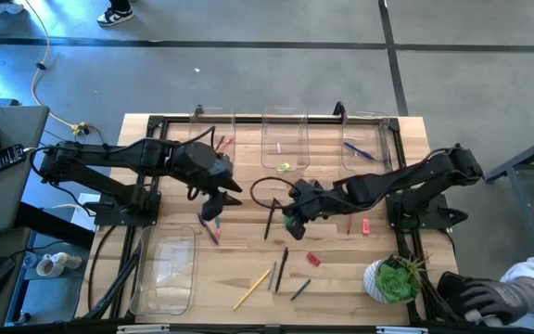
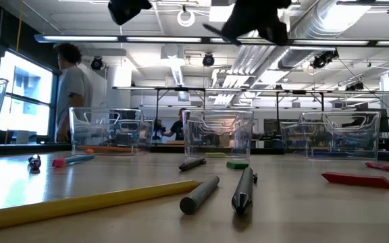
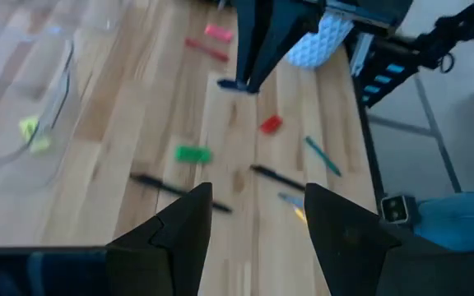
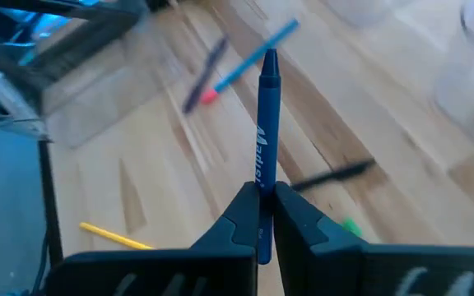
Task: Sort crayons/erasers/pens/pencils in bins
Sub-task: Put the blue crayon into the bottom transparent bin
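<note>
Blue pen [image 4: 267, 140] pinched upright in my right gripper [image 4: 260, 215] above the table's [image 1: 341, 278] middle, jaws clamped on its lower end, my left gripper [image 3: 253, 218] part open and empty, hovering near the left bins [image 1: 213, 139]

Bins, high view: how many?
4. Three bins in a row along the table's top edge: left, middle, right. One longer bin at bottom left. None seems hidden.

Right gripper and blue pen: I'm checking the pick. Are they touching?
Touching. The right wrist view shows the right gripper with its fingers shut against the blue pen, which stands out between them.
</note>
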Robot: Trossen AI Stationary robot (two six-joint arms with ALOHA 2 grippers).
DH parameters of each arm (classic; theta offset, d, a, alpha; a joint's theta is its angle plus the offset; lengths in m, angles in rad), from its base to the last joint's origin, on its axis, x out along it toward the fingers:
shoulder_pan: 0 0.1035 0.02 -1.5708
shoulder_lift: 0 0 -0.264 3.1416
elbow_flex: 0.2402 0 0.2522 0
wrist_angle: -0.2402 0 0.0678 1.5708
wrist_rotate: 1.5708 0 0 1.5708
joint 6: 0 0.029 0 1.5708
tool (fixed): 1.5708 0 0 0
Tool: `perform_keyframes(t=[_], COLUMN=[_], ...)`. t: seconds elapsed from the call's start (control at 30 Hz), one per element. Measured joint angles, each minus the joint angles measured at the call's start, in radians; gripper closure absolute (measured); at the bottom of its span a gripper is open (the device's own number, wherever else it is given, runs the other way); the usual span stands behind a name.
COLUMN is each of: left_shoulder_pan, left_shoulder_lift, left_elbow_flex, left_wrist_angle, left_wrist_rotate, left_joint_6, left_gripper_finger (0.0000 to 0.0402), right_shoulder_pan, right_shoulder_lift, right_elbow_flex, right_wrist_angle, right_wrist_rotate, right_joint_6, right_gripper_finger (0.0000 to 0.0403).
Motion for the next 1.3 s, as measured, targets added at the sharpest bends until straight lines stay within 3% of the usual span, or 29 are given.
perform_keyframes(t=[0.27,0.57,0.9,1.3], left_shoulder_pan=[0.0,0.0,0.0,0.0], left_shoulder_lift=[0.0,0.0,0.0,0.0], left_elbow_flex=[0.0,0.0,0.0,0.0], left_wrist_angle=[0.122,0.272,0.396,0.475], left_wrist_rotate=[0.0,-0.004,-0.074,-0.083], left_joint_6=[0.007,0.01,-0.02,-0.054], left_gripper_finger=[0.022,0.022,0.022,0.0227], right_shoulder_pan=[-0.004,-0.039,-0.06,-0.096], right_shoulder_lift=[0.0,-0.001,-0.001,-0.001], right_elbow_flex=[0.127,0.239,0.269,0.269], right_wrist_angle=[-0.038,-0.017,0.058,0.114], right_wrist_rotate=[0.065,0.064,-0.001,-0.003], right_joint_6=[-0.251,-0.446,-0.537,-0.555], right_gripper_finger=[0.0402,0.0402,0.0402,0.0402])
